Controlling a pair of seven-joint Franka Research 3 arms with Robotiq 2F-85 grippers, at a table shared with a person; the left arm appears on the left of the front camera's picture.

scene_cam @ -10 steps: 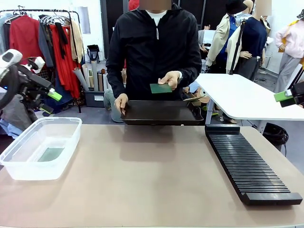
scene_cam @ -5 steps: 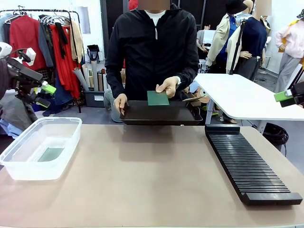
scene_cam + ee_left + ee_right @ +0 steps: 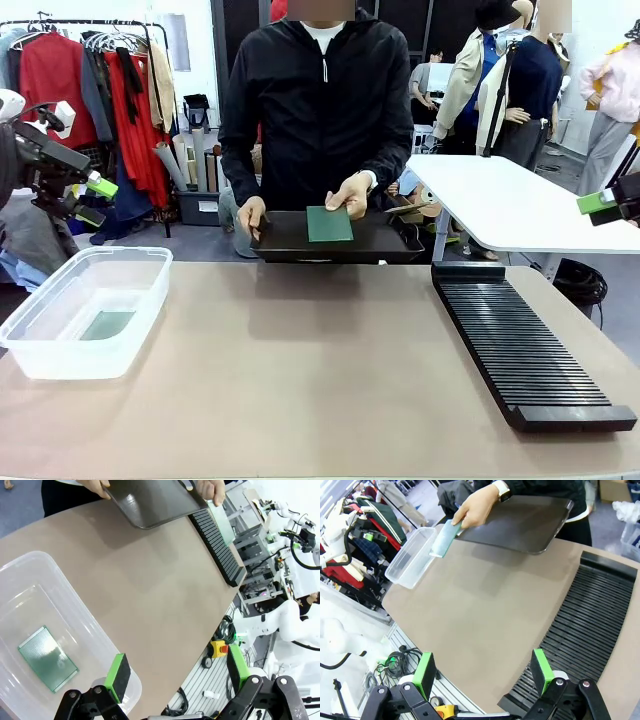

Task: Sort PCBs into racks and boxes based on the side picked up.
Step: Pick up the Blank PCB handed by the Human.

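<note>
While left pincer (image 3: pixel 177 672) and right pincer (image 3: pixel 483 671) gape, gridded PCB (image 3: pixel 47 658) lies in translucent box (image 3: pixel 90 625).

Bright, even indoor light; wrist views warp edgewards.

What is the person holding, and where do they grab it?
One hand pinches a green PCB by its top edge; the other hand grips the dark tray at its end.

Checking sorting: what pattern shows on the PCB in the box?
The PCB is light green with a fine grid; left wrist view.
</note>
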